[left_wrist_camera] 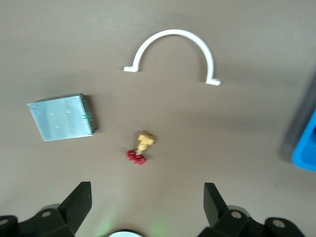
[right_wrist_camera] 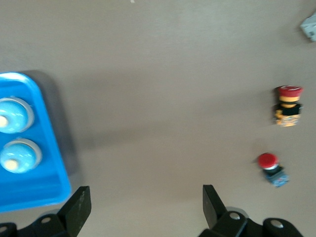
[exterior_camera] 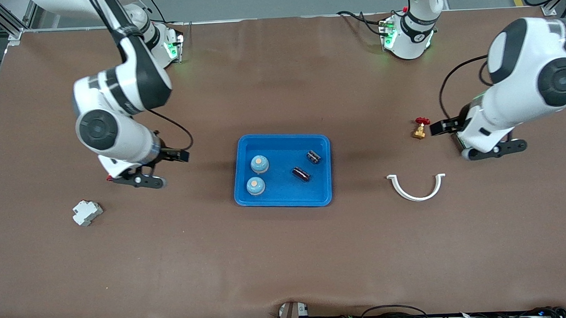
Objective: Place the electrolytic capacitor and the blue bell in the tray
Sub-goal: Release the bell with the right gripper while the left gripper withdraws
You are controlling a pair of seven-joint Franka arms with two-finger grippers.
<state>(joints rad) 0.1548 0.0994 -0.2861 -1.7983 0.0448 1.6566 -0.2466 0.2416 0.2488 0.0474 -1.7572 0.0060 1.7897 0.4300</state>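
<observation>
The bright blue tray (exterior_camera: 282, 152) lies mid-table. In it stand two blue bells (exterior_camera: 259, 164) (exterior_camera: 255, 186) toward the right arm's end, and two black electrolytic capacitors (exterior_camera: 313, 156) (exterior_camera: 301, 174) lie toward the left arm's end. My right gripper (exterior_camera: 136, 179) is open and empty over bare table beside the tray; its wrist view shows the gripper (right_wrist_camera: 146, 205), the tray's rim (right_wrist_camera: 54, 153) and both bells (right_wrist_camera: 12, 114) (right_wrist_camera: 17, 155). My left gripper (exterior_camera: 493, 149) is open and empty over the table toward the left arm's end, also seen in its wrist view (left_wrist_camera: 147, 202).
A brass valve with a red handle (exterior_camera: 420, 128) (left_wrist_camera: 140, 148) and a white curved clip (exterior_camera: 416, 188) (left_wrist_camera: 173, 49) lie near the left gripper, with a small grey metal box (left_wrist_camera: 61, 117). A grey breaker (exterior_camera: 87, 213) and two red push-buttons (right_wrist_camera: 288, 106) (right_wrist_camera: 272, 168) lie near the right gripper.
</observation>
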